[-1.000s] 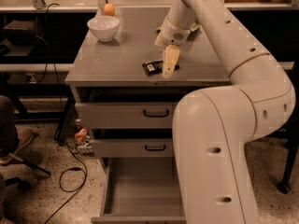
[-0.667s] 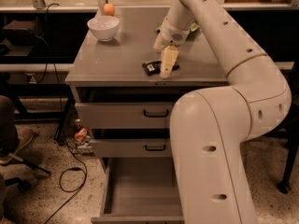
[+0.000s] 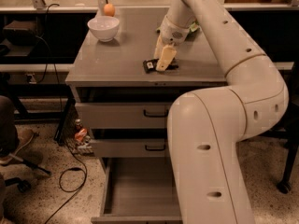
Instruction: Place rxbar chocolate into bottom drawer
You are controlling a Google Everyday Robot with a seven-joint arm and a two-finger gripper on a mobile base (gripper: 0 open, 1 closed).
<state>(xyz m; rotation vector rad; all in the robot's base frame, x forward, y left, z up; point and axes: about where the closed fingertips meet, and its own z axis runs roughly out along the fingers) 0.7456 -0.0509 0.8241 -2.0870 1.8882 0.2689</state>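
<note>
Pincer (image 3: 162, 66) stands tip-down on the bar (image 3: 150, 65), hiding its middle; whether the pincer is wide or narrow cannot be told. Bar lies flat near the 6 o'clock edge of the surface (image 3: 117, 55), long axis 9–3 o'clock, white patch at the 9 o'clock end, print unreadable. Bottom drawer (image 3: 135, 185) is open, its 3 o'clock side hidden by the arm (image 3: 224, 139).
</note>
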